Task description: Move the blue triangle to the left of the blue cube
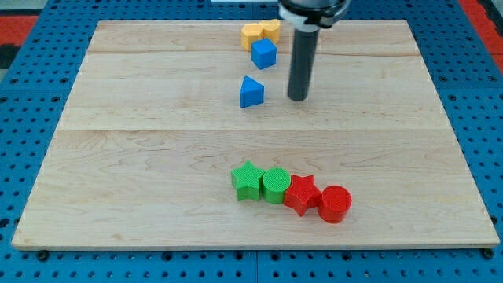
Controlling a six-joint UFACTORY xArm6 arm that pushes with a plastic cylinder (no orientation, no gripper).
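The blue triangle point(251, 92) lies on the wooden board point(157, 157), in the upper middle. The blue cube point(264, 53) sits just above it and slightly to the view's right, with a small gap between them. My tip point(298, 97) stands on the board to the right of the blue triangle, about a block's width away and not touching it. The dark rod rises from the tip to the view's top edge.
Two yellow blocks point(260, 32) sit touching each other just above the blue cube, near the board's top edge. Near the bottom, a row holds a green star point(247, 181), a green cylinder point(276, 185), a red star point(302, 193) and a red cylinder point(335, 203).
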